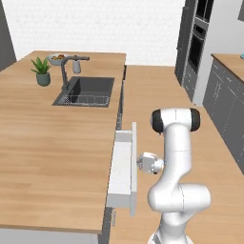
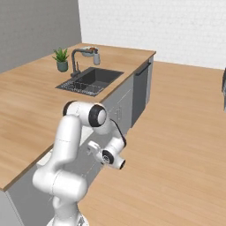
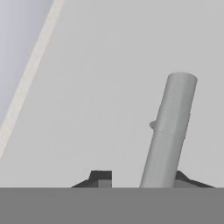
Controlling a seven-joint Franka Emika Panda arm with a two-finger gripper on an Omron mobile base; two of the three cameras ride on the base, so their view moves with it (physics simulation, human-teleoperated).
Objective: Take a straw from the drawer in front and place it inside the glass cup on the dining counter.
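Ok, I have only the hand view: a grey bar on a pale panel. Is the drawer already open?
Observer: Yes. In the left base view the drawer stands partly pulled out from under the counter.
Operator: And where is the claw?
Observer: The claw is at the outer face of the drawer, about halfway along it.
Operator: What stands on the counter?
Observer: A sink and a small plant, at the far end.
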